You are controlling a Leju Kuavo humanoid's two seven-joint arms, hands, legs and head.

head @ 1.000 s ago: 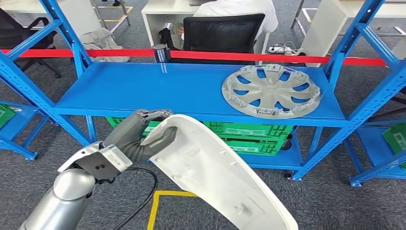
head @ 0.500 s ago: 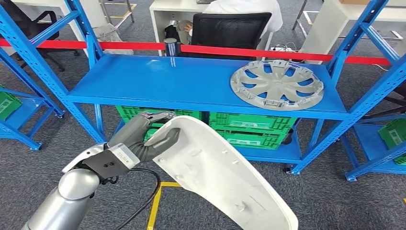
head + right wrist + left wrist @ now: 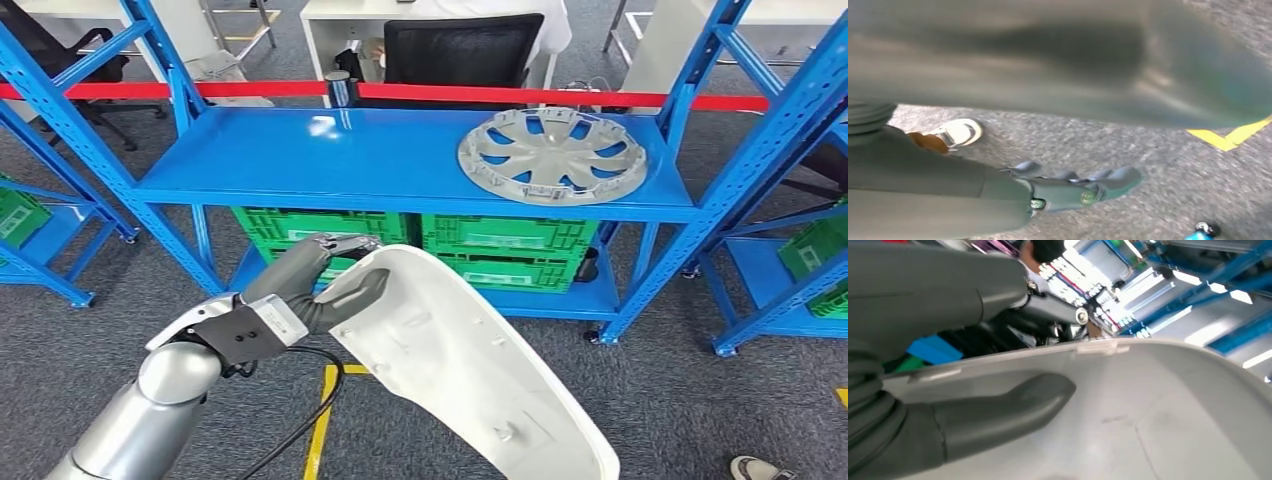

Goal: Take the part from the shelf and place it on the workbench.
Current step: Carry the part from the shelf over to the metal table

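From the head view we see the left robot hand [image 3: 318, 278] holding a large white moulded part [image 3: 460, 370] by its upper edge, in front of the blue shelf [image 3: 330, 160] and above the grey carpet floor [image 3: 700, 400]; the part's lower end is cut off by the picture's edge. The left wrist view adds what the head view cannot show closely: the thick grey thumb [image 3: 1003, 412] lies pressed flat along the part's [image 3: 1158, 420] pale inner face, while the darker fingers [image 3: 1053, 310] curl over its rim on the far side.

The right wrist view shows the right robot hand [image 3: 1073, 187] over the carpet with its fingers slightly apart and nothing in them. A broad blurred shape crosses that picture and we cannot make out what it is. A pale shoe [image 3: 955, 132] and a strip of yellow floor tape [image 3: 1230, 137] lie near.

On the shelf's upper level a silver wheel cover [image 3: 552, 155] lies flat towards the right. On the lower level green crates [image 3: 500, 250] stand side by side; we cannot see what is in them. Behind the shelf a person sits in a black chair [image 3: 460, 50] at a white desk [image 3: 340, 20].
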